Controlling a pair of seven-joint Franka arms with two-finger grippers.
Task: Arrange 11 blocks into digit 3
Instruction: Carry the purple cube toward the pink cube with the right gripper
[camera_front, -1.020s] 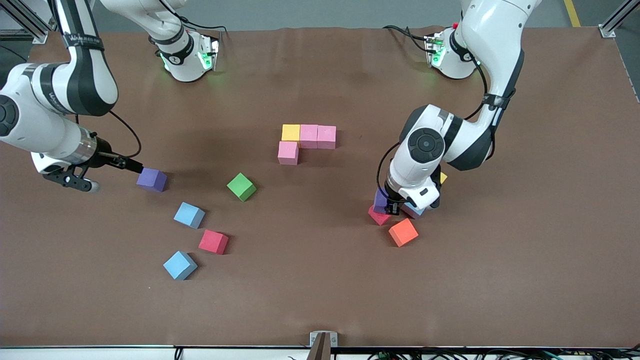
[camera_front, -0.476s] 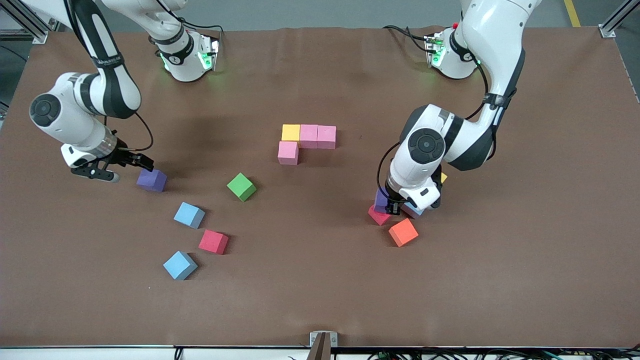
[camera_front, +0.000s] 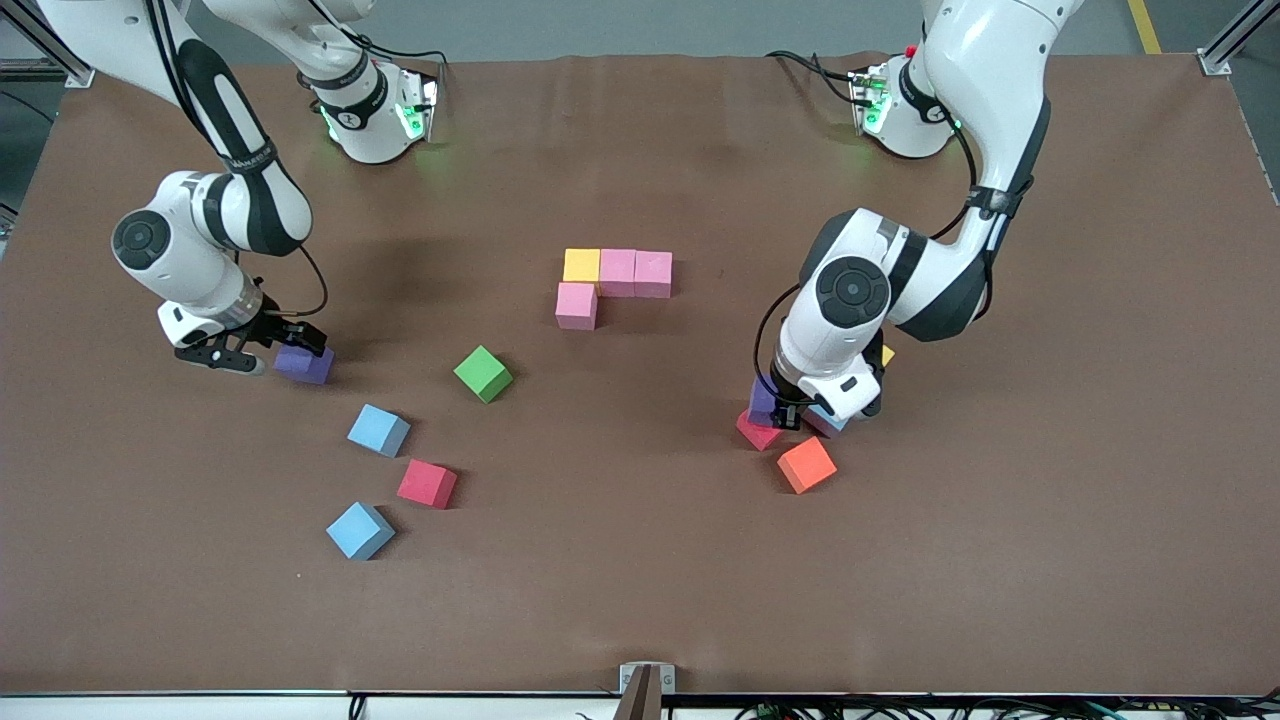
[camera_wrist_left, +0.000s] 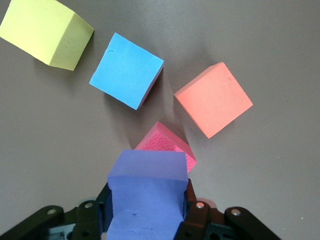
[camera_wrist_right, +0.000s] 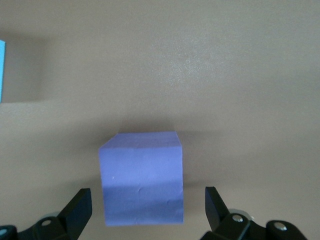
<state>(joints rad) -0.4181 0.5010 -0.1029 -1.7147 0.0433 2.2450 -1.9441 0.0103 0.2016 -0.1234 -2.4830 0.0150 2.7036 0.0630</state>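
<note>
Four blocks form an L at the table's middle: yellow (camera_front: 582, 265), two pink (camera_front: 617, 271) (camera_front: 653, 273), and a pink one (camera_front: 576, 305) nearer the camera. My left gripper (camera_front: 772, 408) (camera_wrist_left: 147, 210) is shut on a purple block (camera_front: 762, 398) (camera_wrist_left: 147, 192), held over a red block (camera_front: 757, 433) (camera_wrist_left: 167, 145). Beside it lie orange (camera_front: 806, 464) (camera_wrist_left: 213, 98), light blue (camera_front: 828, 422) (camera_wrist_left: 126, 70) and yellow (camera_wrist_left: 47, 32) blocks. My right gripper (camera_front: 283, 346) (camera_wrist_right: 146, 207) is open, its fingers (camera_wrist_right: 77, 210) on either side of another purple block (camera_front: 305, 365) (camera_wrist_right: 141, 175) on the table.
Toward the right arm's end lie loose green (camera_front: 483, 373), light blue (camera_front: 379, 430), red (camera_front: 427, 484) and a second light blue (camera_front: 359, 530) block. The brown table (camera_front: 640, 600) is bare along the edge nearest the camera.
My right arm has come down and brought its open gripper around the purple block. The left arm and its held block have not moved.
</note>
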